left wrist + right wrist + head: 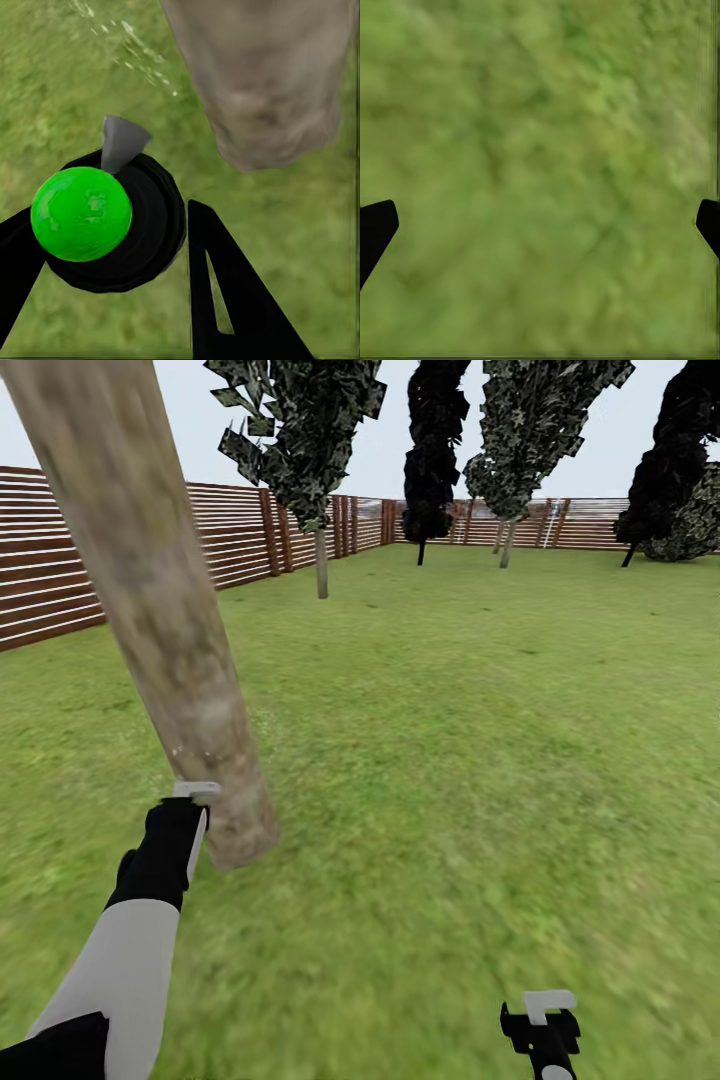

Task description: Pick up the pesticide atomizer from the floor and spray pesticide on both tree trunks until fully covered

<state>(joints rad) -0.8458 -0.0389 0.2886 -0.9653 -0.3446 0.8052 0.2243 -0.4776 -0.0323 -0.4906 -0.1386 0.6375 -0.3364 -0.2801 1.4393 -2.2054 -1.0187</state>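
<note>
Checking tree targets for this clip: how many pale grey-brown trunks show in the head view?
3: the near trunk beside the left gripper, one by the left fence, one at the back. Others may be hidden.

Your left arm [125, 960], at the frame's lower left, has a light grey forearm shell and a black wrist. Both grippers are black: the left gripper [195, 792] and the right gripper [548, 1005] at the bottom edge each carry a pale grey bracket.

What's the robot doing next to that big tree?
The robot is in a grassy garden with a wooden fence. Its left gripper is holding a sprayer with a green ball top, right beside the bottom of a thick tree trunk. Little droplets hang in the air near the trunk, so it seems to be spraying. The right gripper is open over the grass, holding nothing. More trees stand farther back by the fence.
</note>
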